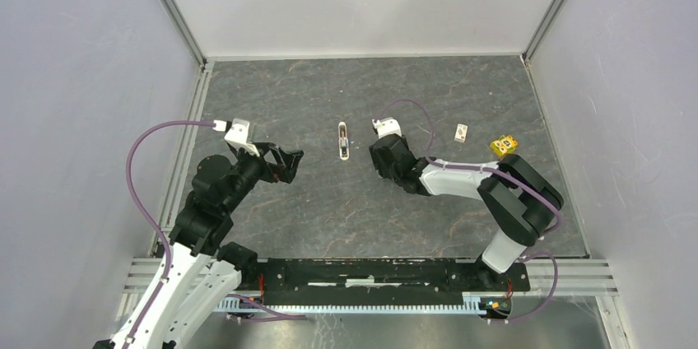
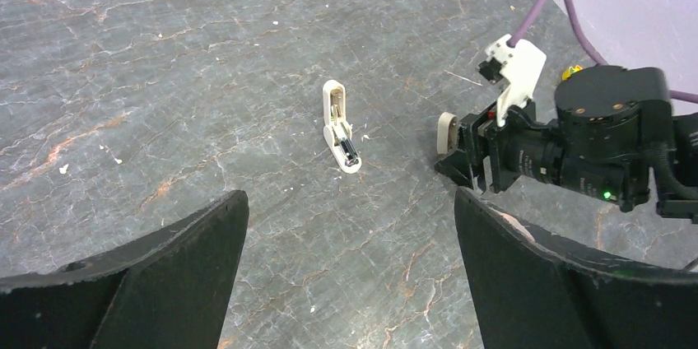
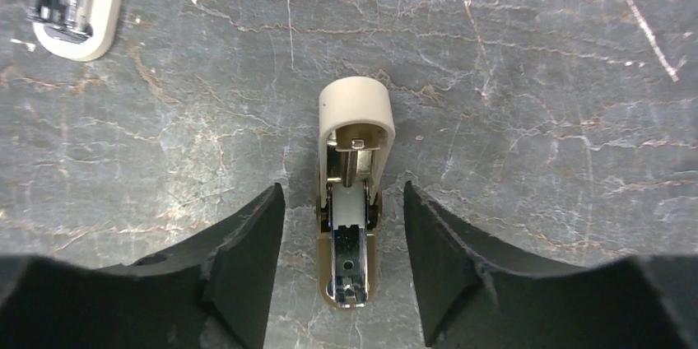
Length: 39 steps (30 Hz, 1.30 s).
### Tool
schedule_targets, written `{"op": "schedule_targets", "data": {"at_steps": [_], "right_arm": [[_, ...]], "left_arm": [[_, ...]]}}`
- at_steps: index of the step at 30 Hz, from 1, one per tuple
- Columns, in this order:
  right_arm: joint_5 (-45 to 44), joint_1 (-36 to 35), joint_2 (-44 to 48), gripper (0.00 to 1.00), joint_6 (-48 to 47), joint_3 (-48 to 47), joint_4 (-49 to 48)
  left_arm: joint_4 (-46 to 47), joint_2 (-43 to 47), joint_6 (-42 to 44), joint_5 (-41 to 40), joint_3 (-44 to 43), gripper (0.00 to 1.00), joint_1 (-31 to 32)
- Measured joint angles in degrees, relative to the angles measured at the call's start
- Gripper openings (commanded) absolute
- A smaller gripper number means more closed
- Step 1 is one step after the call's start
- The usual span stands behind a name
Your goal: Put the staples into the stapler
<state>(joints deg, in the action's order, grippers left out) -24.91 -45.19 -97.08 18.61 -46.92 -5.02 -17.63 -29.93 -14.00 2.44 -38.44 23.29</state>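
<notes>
**Clerk:** Right gripper [image 3: 344, 191]?
**Keeper:** Jaws spread. One beige stapler [image 3: 354, 118] sits between the fingers, with a gap on each side.
**Clerk:** Left gripper [image 1: 293, 165]?
**Keeper:** Jaws wide, holding nothing, well to the right gripper's left.
**Clerk:** Smaller stock?
**Keeper:** Second beige stapler [image 1: 343, 141], on the table [image 1: 329, 217] just left of the right gripper. Yellow cube [image 1: 504, 146], well to its right. Staples box [image 1: 462, 132], whitish, between gripper and cube. The staples themselves are too small to see.

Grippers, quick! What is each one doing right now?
Left gripper: open, holding nothing.
Right gripper: open, one finger on each side of the beige stapler, gaps showing, not squeezing it.
</notes>
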Motion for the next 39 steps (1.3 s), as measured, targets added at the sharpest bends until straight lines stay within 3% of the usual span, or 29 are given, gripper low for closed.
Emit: {"op": "schedule_targets", "data": {"at_steps": [5, 11, 23, 39], "right_arm": [[1.0, 1.5, 5.7, 0.72, -1.1, -0.8, 2.9], [0.9, 8.5, 11.0, 0.76, -4.5, -1.5, 3.2], [-2.1, 26.2, 7.5, 0.9, -4.7, -2.0, 9.9], [2.4, 33.3, -0.9, 0.72, -2.8, -5.4, 8.7]], "left_arm": [[0.0, 0.0, 0.0, 0.0, 0.0, 1.0, 0.0], [-0.1, 0.7, 0.0, -0.4, 0.0, 1.0, 0.0], [-0.1, 1.2, 0.0, -0.4, 0.0, 1.0, 0.3], [-0.3, 2.0, 0.1, -0.9, 0.0, 1.0, 0.4]]}}
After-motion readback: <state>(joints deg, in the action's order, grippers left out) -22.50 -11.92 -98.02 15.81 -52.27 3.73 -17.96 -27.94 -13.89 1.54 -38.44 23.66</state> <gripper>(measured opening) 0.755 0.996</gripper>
